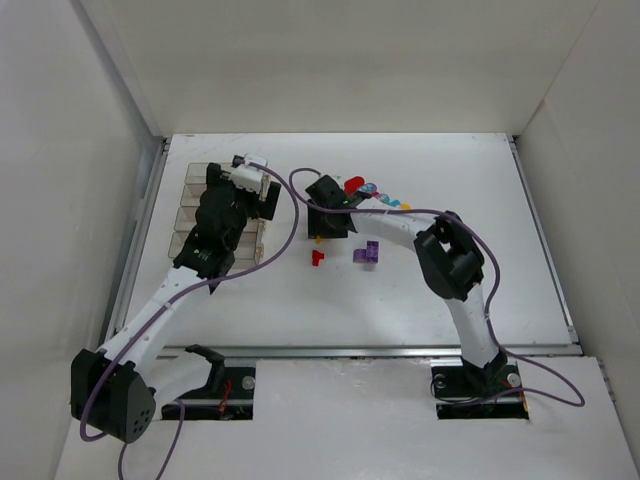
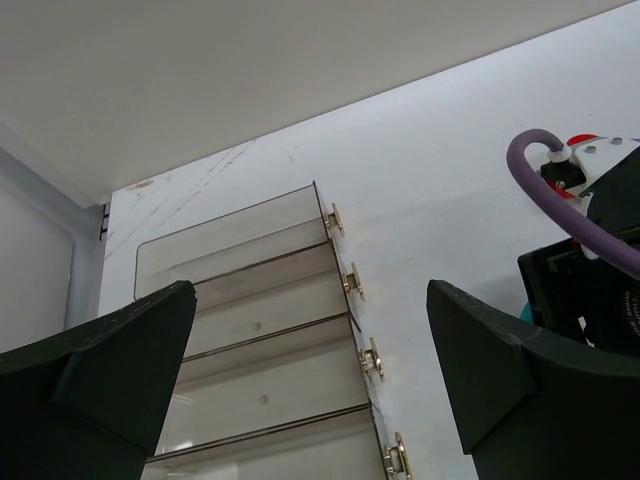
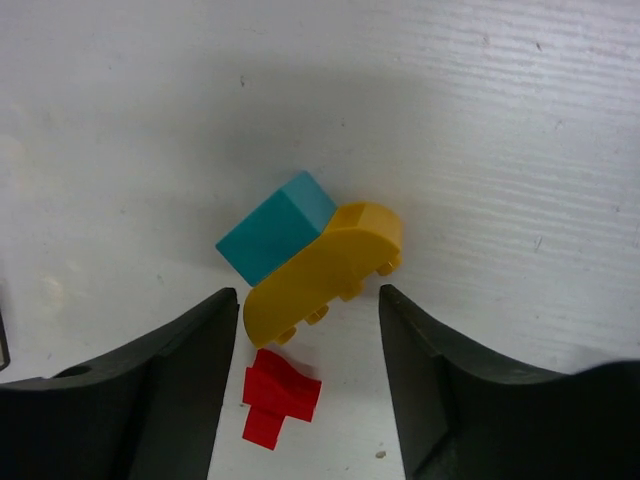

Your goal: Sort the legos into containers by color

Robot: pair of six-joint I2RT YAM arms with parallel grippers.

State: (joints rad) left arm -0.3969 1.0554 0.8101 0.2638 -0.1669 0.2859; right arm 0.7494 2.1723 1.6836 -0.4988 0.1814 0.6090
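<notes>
My right gripper (image 3: 308, 330) is open and hovers low over the table. Between its fingers lie a yellow arched brick (image 3: 320, 275) and a small red brick (image 3: 280, 395). A cyan brick (image 3: 275, 225) touches the yellow one's far side. In the top view the right gripper (image 1: 322, 232) is at mid-table, with the red brick (image 1: 318, 257) and a purple brick (image 1: 367, 253) just in front of it. More red and cyan bricks (image 1: 365, 188) lie behind it. My left gripper (image 2: 310, 340) is open and empty above the row of clear bins (image 2: 250, 300). The bins (image 1: 192, 185) stand at the left.
Small yellowish tabs (image 2: 352, 282) line the bins' right side. The right arm's black body and purple cable (image 2: 570, 215) are close on the right of the left gripper. White walls enclose the table on the left, back and right.
</notes>
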